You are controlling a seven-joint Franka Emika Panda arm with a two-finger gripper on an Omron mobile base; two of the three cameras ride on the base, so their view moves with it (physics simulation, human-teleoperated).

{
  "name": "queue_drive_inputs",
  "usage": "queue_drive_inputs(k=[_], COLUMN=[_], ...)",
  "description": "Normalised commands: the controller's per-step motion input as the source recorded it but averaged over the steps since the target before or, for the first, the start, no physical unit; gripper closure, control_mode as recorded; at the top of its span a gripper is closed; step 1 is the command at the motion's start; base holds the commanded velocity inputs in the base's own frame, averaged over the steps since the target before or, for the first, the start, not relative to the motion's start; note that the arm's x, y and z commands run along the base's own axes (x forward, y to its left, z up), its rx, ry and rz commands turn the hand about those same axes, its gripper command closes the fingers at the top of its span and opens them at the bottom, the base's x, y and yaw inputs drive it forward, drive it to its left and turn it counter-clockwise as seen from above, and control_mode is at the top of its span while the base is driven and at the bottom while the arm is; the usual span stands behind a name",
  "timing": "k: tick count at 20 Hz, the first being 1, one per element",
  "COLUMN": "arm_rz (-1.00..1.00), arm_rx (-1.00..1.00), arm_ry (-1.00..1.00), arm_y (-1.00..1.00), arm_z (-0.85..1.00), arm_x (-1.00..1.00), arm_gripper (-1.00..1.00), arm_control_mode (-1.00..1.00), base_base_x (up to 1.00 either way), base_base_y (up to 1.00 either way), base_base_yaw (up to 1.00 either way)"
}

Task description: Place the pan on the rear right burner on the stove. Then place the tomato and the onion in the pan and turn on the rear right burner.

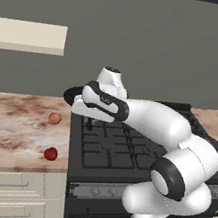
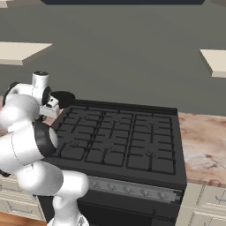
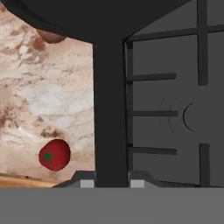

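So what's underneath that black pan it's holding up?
In the hand view, the pan, gripped by its handle, hangs over the counter and the stove's left edge. The tomato lies on the counter; the onion is partly hidden by the pan.

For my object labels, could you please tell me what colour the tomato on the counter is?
The tomato is glossy red with a green star-shaped stem mark, seen best in the hand view.

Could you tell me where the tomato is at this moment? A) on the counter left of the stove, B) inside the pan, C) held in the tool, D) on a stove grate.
A: the tomato lies on the marbled counter left of the stove, while the tool is shut on the pan handle.
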Motion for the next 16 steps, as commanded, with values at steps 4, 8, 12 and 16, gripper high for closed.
queue_drive_inputs(k=[4, 8, 12, 16], arm_rz=[0.01, 0.02, 0.02, 0.02], arm_rx=[0.02, 0.01, 0.00, 0.00], arm_ry=[0.00, 0.00, 0.00, 0.00], arm_y=[-0.69, -0.69, -0.74, -0.83], arm_z=[0.07, 0.10, 0.09, 0.00], arm_x=[0.00, 0.00, 0.00, 0.00], arm_gripper=[1.00, 1.00, 1.00, 1.00], arm_control_mode=[-1.00, -1.00, -1.00, -1.00], base_base_x=[0.00, 0.00, 0.00, 0.00], base_base_y=[0.00, 0.00, 0.00, 0.00], base_base_yaw=[0.00, 0.00, 0.00, 0.00])
